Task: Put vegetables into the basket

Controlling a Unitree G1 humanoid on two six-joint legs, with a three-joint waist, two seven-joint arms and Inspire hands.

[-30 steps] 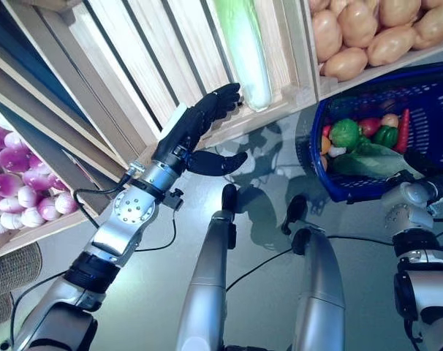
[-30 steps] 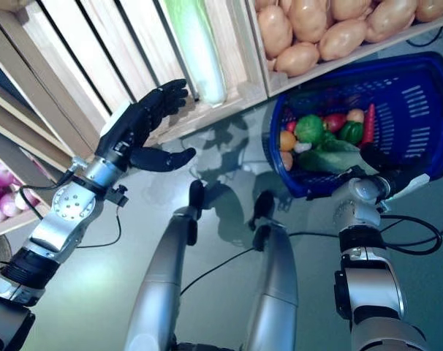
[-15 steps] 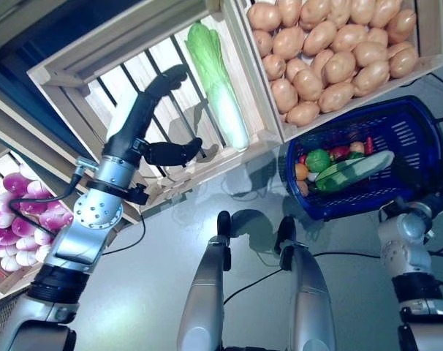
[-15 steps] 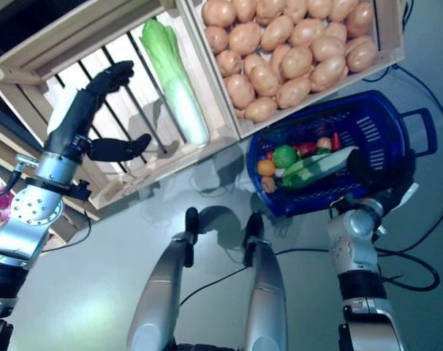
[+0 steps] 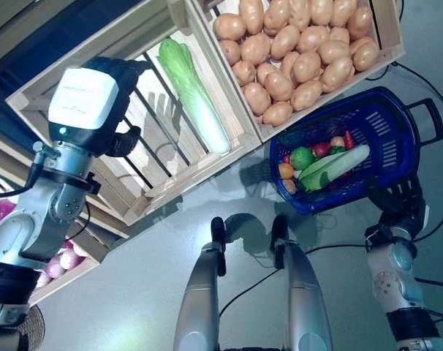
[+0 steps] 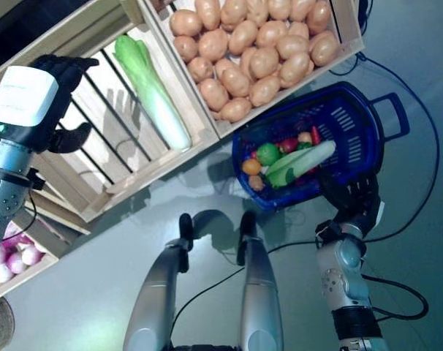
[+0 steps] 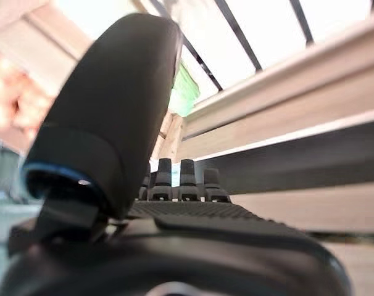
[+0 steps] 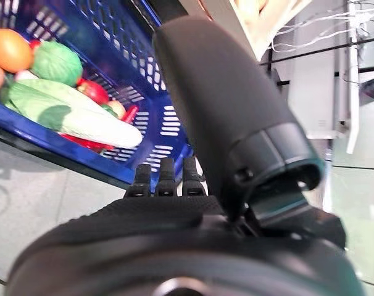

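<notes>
The blue plastic basket (image 5: pixel 397 121) stands on the floor below the wooden stand. In it lie a long pale green cabbage (image 5: pixel 337 164), a round green vegetable (image 5: pixel 302 157), an orange one (image 5: pixel 285 170) and red ones (image 5: pixel 322 148). My right hand (image 5: pixel 400 201) is open and empty just outside the basket's near rim; its wrist view shows the basket (image 8: pixel 113 31) and the cabbage (image 8: pixel 70 108) past its straight fingers. My left hand (image 5: pixel 97 102) is open and empty, raised in front of a slatted crate, to the left of a long green cabbage (image 5: pixel 196 95) lying there.
The wooden stand's crates (image 5: pixel 229 157) tilt toward me along the upper part of the view. Grey floor (image 5: pixel 134 278) lies between the stand and me. A black cable (image 5: pixel 426 80) runs on the floor beyond the basket.
The camera has shifted, so more of the stand shows. My left hand has risen toward the slatted crate and turned its back to the camera. My right hand stays by the basket.
</notes>
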